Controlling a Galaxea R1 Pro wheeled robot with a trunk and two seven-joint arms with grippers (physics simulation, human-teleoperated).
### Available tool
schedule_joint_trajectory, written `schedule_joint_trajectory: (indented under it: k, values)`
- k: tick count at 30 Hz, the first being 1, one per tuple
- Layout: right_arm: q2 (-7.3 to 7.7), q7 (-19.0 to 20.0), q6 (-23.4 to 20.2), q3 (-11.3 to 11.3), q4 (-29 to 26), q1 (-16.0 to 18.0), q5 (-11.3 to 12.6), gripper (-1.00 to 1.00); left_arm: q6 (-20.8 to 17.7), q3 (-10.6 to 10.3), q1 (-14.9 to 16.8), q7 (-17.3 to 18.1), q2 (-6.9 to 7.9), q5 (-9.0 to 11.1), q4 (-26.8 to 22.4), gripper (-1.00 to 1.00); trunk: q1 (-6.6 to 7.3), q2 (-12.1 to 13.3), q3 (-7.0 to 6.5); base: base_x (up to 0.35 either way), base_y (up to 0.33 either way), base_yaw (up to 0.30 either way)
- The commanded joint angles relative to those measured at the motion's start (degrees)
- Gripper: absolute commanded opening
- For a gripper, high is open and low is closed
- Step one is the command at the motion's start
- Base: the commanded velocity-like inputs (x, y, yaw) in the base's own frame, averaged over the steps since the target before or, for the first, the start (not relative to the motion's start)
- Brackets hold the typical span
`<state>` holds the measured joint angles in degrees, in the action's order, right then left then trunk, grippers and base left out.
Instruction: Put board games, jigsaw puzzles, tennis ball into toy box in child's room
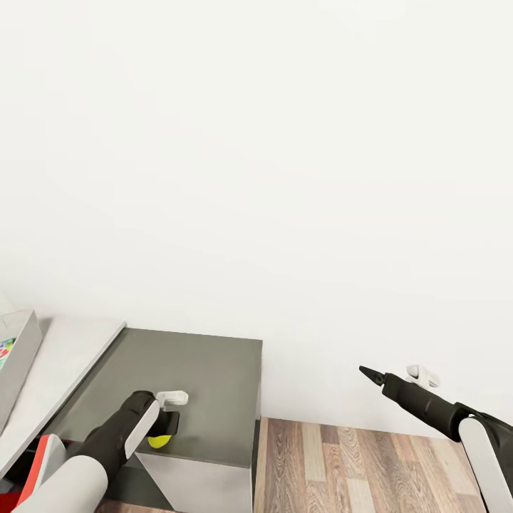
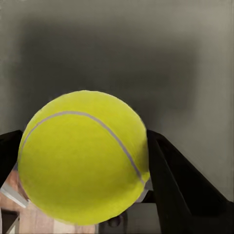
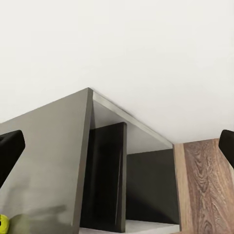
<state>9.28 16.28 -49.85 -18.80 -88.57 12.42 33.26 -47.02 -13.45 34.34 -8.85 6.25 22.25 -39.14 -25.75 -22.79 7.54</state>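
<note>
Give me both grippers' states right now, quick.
Left gripper: shut on the tennis ball.
Right gripper: open, holding nothing.

Grey counter (image 1: 206, 370) top bare and flat, wide open room above it. White wall (image 1: 285, 142) close behind counter, blocks way forward. Left claw (image 1: 165, 427) over counter front edge, tennis ball (image 1: 159, 441) fills gap between its fingers (image 2: 170, 185). Box (image 1: 18, 356) at far left on white surface, blocks that side. Right claw (image 1: 370, 374) in open air over wood floor (image 1: 342, 463), well apart from counter. Dark divider (image 3: 105, 175) stands under counter; open slots beside it.
</note>
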Motion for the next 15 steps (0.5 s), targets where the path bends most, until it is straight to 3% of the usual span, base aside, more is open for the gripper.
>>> schedule_joint_trajectory:
  k: [1, 15]
  values:
    - [-0.02, 0.4, -0.3, -0.1, 0.0, 0.1, -0.3, 1.0, -0.2, -0.4, 0.1, -0.4, 0.08, 0.4, -0.1, -1.0, -0.04, -0.1, 0.13, 0.0, 0.0, 0.0]
    - [0.02, 0.5, -0.3, -0.1, 0.0, 0.1, -0.3, 1.0, -0.2, -0.4, 0.1, -0.4, 0.08, 0.4, -0.1, -1.0, -0.04, -0.1, 0.13, 0.0, 0.0, 0.0]
